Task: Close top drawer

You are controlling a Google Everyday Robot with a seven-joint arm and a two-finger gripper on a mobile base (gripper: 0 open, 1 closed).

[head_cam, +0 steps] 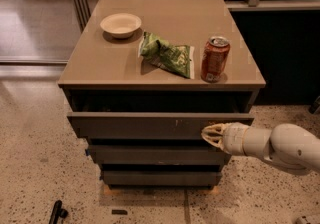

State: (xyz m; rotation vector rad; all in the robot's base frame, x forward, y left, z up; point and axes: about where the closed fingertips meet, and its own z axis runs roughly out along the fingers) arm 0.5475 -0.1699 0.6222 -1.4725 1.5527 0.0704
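On the surface (pixel 100 63) the bowl (pixel 120 24) sits toward 10 o'clock, the bag (pixel 167 54) lies near the centre, and the can (pixel 215 59) stands just beside the bag at its 3 o'clock. Below the front edge, the top drawer (pixel 145 125) juts out partway above two lower drawer fronts (pixel 150 154). The gripper (pixel 212 136) touches the top drawer's front toward its 4 o'clock end, with the arm (pixel 280 145) reaching in from 3 o'clock.
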